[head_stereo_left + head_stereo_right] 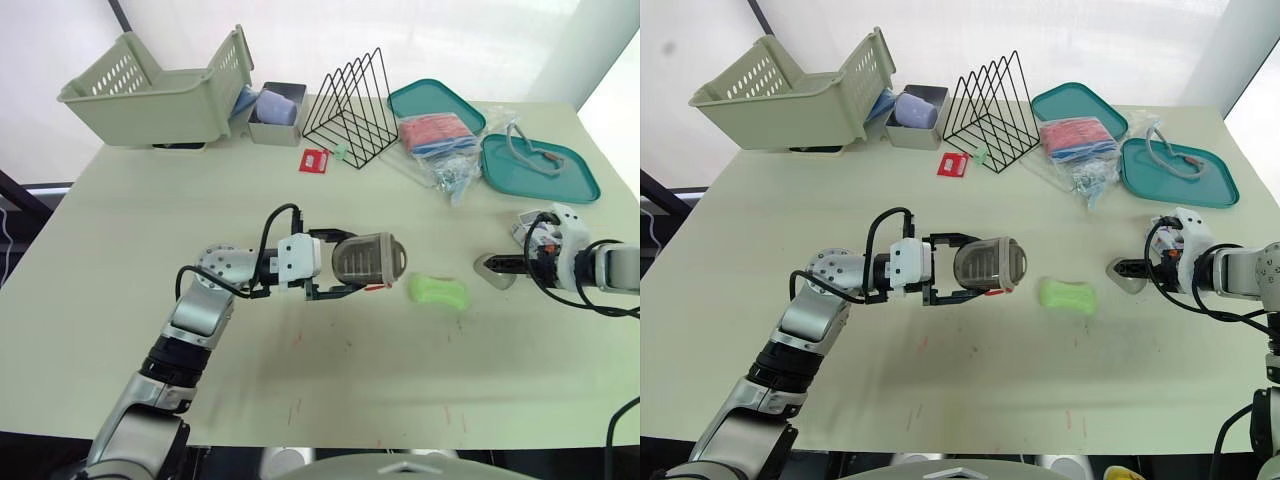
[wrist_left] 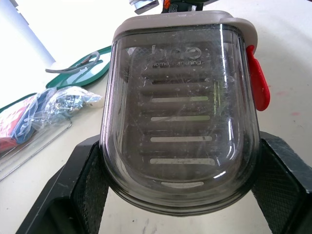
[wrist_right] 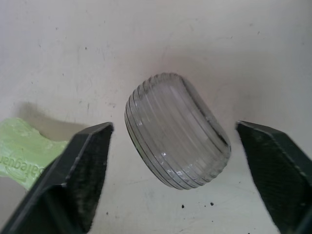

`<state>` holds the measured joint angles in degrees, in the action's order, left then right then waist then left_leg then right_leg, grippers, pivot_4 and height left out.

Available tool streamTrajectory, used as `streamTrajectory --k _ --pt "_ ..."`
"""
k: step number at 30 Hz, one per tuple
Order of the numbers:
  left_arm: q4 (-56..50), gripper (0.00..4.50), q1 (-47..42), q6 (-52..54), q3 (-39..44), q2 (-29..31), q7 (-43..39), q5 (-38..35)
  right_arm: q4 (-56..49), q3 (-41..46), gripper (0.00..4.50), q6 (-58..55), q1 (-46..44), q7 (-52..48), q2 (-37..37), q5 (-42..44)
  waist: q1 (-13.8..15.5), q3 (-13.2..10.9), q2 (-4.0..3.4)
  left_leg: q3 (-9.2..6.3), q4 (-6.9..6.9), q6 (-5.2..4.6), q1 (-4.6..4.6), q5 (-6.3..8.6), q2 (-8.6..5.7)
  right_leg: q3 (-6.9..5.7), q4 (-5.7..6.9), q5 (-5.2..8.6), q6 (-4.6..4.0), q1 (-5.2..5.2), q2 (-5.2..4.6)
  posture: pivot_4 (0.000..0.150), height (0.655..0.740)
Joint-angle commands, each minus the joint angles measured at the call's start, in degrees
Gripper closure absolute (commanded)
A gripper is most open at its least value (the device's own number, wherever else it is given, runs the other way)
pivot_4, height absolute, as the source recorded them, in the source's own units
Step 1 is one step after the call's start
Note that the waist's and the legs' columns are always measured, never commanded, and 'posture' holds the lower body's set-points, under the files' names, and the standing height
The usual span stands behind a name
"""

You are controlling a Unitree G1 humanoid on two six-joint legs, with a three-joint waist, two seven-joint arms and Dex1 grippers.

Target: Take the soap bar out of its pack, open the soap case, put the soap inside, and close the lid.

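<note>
My left gripper (image 1: 350, 263) is shut on the soap case (image 1: 368, 259), a smoky see-through box with a red latch (image 2: 257, 85), held on its side just above the table with its lid down. The green soap bar (image 1: 438, 291) lies to its right. Further right, a clear ribbed plastic piece (image 3: 178, 131) rests on the table. My right gripper (image 1: 497, 268) stands open around the piece, with a gap between each finger and the piece.
Along the back stand a green basket (image 1: 150, 90), a small grey bin (image 1: 277, 112) and a black wire rack (image 1: 352, 110). Two teal trays (image 1: 432, 100) (image 1: 540, 168) and a plastic bag (image 1: 440, 140) lie at the back right. A red tag (image 1: 314, 160) lies by the rack.
</note>
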<state>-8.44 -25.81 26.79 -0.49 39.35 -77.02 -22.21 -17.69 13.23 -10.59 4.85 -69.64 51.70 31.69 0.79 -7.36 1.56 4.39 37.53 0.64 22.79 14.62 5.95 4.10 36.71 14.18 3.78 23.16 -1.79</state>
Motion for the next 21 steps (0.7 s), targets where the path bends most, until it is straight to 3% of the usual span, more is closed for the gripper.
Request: streamTrajectory --k 1,11,21 --pt "-9.11 0.02 14.61 1.11 11.95 3.39 4.28 -4.88 -3.09 -7.62 0.00 -7.87 -9.05 4.30 2.67 -5.38 -0.06 0.00 0.03 0.03 -0.01 0.00 -0.04 0.00 0.01 0.03 0.01 0.01 -0.01 0.03 0.00 0.150 0.7400" --pt "-8.03 0.02 29.60 -11.39 16.80 0.91 6.02 -5.08 2.98 -25.92 0.00 -19.71 -26.24 5.49 1.43 -17.05 0.31 0.04 0.11 0.04 0.01 0.00 0.02 0.00 -0.01 -0.06 0.01 0.05 -0.07 0.07 -0.08 0.150 0.7400" --pt "-9.77 0.02 34.68 -16.55 14.34 -0.94 5.31 -7.00 7.98 -31.60 0.00 -24.47 -31.70 6.63 -1.88 -21.76 0.18 0.09 0.16 0.14 -0.06 0.00 0.08 0.00 0.00 -0.01 0.07 0.19 -0.32 0.22 -0.09 0.150 0.7400"
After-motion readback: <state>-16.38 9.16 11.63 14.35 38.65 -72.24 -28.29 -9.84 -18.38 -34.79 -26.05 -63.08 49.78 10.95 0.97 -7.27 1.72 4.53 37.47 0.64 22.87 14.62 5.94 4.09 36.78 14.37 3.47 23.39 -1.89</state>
